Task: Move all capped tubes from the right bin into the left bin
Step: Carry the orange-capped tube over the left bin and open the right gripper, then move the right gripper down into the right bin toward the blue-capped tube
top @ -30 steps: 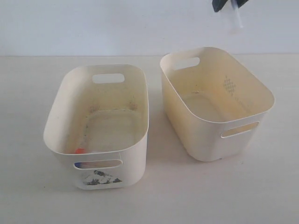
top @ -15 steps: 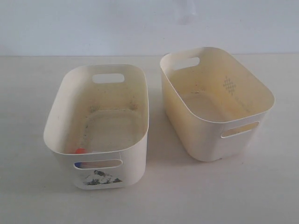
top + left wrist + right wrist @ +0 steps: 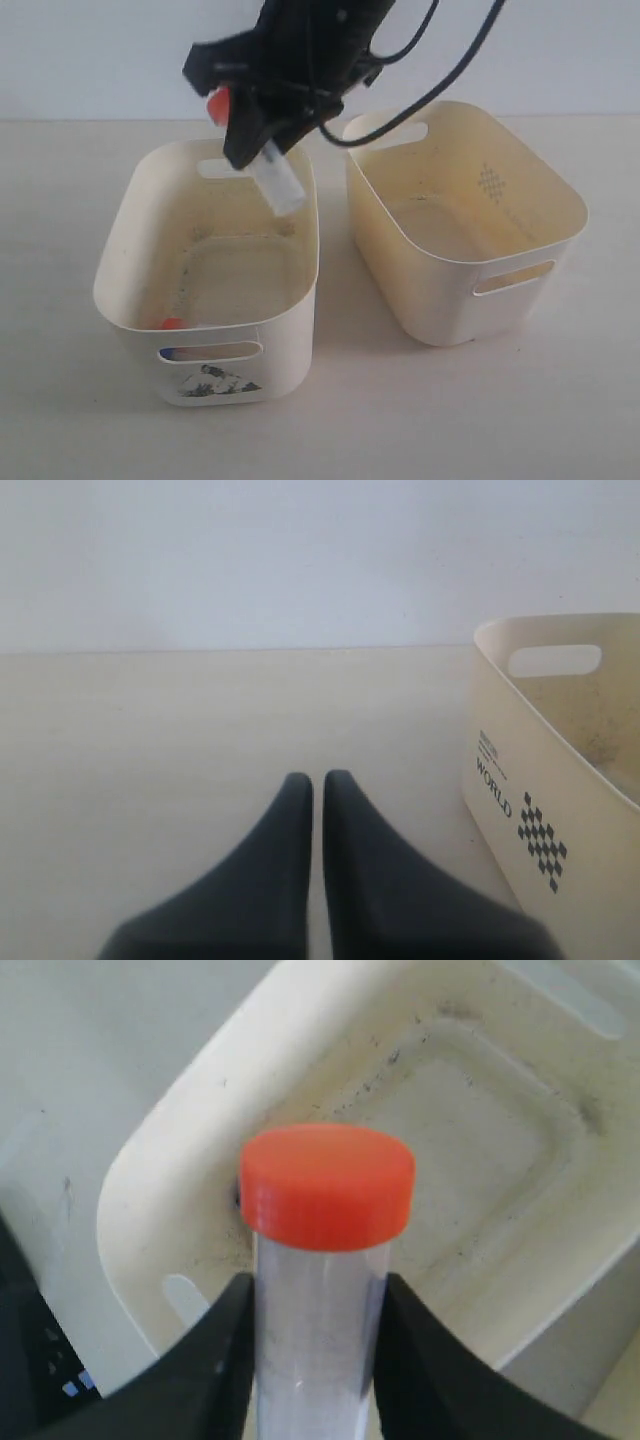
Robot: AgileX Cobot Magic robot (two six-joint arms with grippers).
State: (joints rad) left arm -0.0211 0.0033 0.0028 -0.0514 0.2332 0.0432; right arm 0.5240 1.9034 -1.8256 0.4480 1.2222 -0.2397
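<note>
Capped tube (image 3: 283, 188) up in the air, clamped around its clear body by the right tool (image 3: 252, 140), orange cap toward 10 o'clock, bare end slanting down toward 4 o'clock. Poised over the 12 o'clock end of the left bin (image 3: 112, 285), near the far handle slot, apparently clear of the walls. Same grip in the right wrist view: both fingers pressed against the tube just under the cap, grimy bin floor behind it.

Big change within a second. Half a second ago, just the tube's faint clear end above the right bin; a second ago, only a dark tip and a clear tube at the 1 o'clock edge of the exterior view. Now reached right across the middle with the load.

Already lying in the left bin: an orange cap (image 3: 172, 323) at its 7 o'clock corner and a blue cap (image 3: 168, 352) showing through the near slot. No tube to be seen in the right bin (image 3: 450, 300) at 3 o'clock. Probably the last transfer, then, with only the release left.

Left tool (image 3: 310, 780) closed on nothing, fingers almost touching, low over the bare bench (image 3: 150, 730).

Worth shifting slightly toward 6 o'clock before letting go, to keep the tilted tube off the far rim.
</note>
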